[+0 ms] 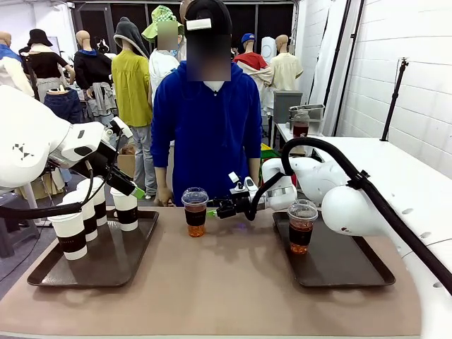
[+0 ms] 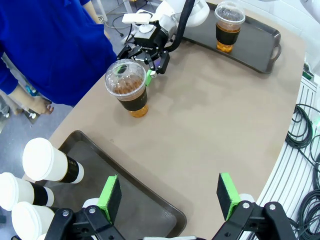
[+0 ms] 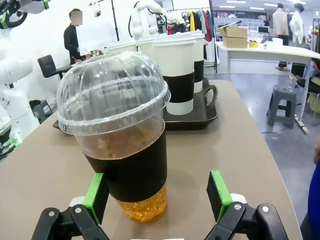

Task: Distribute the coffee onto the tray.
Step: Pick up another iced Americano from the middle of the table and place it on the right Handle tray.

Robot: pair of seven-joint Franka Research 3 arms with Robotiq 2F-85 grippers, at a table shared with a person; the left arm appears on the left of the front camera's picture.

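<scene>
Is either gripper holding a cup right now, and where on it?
Nothing is held. The right gripper is open beside the iced coffee cup on the table; the left gripper is open above the left tray.

White paper cups (image 1: 72,235) with dark brown sleeves, clear domed cups (image 1: 195,210) of amber-brown coffee, dark brown trays (image 1: 339,265), tan surface (image 1: 226,289), green tool pads (image 3: 95,192)

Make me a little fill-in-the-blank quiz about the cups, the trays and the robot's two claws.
1. The tray on the picture's left holds ____ white paper cups.
2. One iced coffee stands on the right tray; the other iced coffee stands on the bare ____.
3. The right claw beside that cup is ____.
4. The left claw holds ____.

Missing words: four; table; open; nothing
</scene>
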